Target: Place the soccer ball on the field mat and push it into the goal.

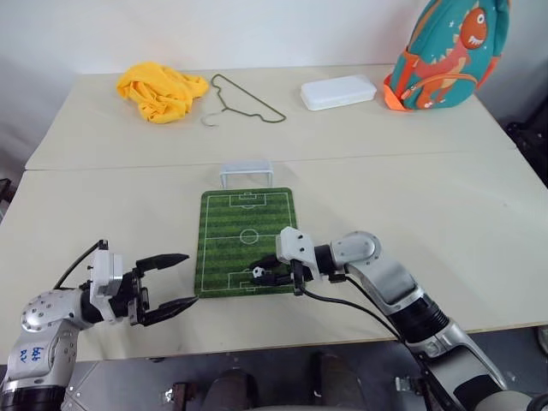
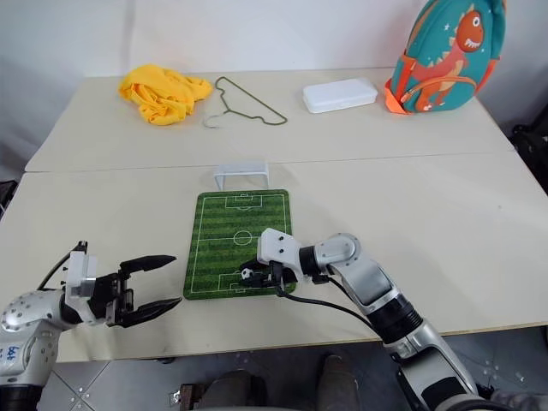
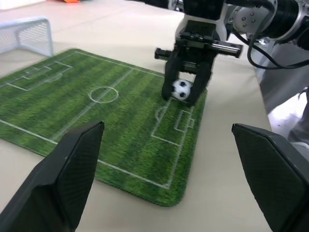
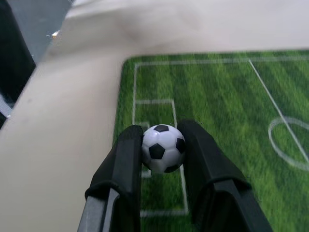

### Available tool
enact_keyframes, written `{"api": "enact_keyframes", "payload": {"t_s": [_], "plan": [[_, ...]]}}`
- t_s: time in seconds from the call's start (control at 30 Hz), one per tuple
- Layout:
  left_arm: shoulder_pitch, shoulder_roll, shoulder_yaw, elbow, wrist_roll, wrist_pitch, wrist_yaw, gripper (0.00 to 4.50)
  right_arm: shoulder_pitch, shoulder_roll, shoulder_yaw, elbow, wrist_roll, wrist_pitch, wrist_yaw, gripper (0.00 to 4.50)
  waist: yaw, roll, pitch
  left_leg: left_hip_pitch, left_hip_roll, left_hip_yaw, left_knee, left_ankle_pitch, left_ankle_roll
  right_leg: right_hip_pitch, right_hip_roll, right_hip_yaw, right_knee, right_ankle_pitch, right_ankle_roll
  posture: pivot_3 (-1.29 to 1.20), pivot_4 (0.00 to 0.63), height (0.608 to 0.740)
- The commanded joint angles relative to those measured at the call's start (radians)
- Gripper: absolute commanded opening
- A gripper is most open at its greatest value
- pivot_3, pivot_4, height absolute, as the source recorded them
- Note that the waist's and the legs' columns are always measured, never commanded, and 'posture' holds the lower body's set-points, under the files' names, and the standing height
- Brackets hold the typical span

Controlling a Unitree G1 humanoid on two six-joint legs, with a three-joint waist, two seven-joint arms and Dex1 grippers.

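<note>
The right gripper (image 1: pixel 272 272) is clamped on the soccer ball (image 1: pixel 258 272), a tiny white sphere with black pentagon patches. The right wrist view shows one black finger (image 4: pixel 123 169) pressed against each side of the ball, so the ball cannot roll while it is carried. The ball hangs over the near end of the field mat (image 1: pixel 244 214), a flat green rectangle with striped grass print, white pitch lines and rounded corners. It sits above the near penalty box, close to the middle of the mat's near end. Whether it touches the mat cannot be told; in the left wrist view it appears just above the surface.

The mat lies on the beige table (image 1: pixel 445 205), near its front edge, with its long axis running away from the robot. The goal (image 1: pixel 247 172), a small white translucent frame, stands just beyond the mat's far edge, mouth facing the pitch. Judgement: holding the ball at the near end leaves the whole pitch length for the push toward the goal.

The left gripper (image 1: pixel 171 280) stands spread wide and grasps nothing. It hovers off the mat's near left corner, probably kept clear of the working path.

The ball's glossy, hard-looking surface suggests it will roll freely once released.
</note>
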Motion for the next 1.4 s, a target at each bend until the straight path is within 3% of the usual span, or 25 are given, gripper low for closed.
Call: {"api": "enact_keyframes", "payload": {"t_s": [0.03, 1.4], "plan": [[0.016, 0.018, 0.032, -0.035, -0.010, -0.002, 0.005, 4.50, -0.001, 0.015, -0.001, 0.002, -0.012, -0.023, -0.004, 0.85, 0.000, 0.000, 0.000, 0.000, 0.000, 0.000, 0.000, 0.000, 0.000, 0.000, 0.000, 0.000, 0.000, 0.000, 0.000, 0.00, 0.150, 0.740], [0.042, 0.014, 0.045, -0.049, -0.010, -0.007, 0.043, 4.50, -0.042, 0.126, 0.043, 0.102, -0.084, 0.012, -0.017, 0.85, -0.002, 0.000, 0.000, 0.001, 0.000, 0.001, 0.001, 0.000, 0.000, 0.000, 0.000, 0.001, 0.001, 0.000, 0.000, 0.00, 0.150, 0.740]]}}
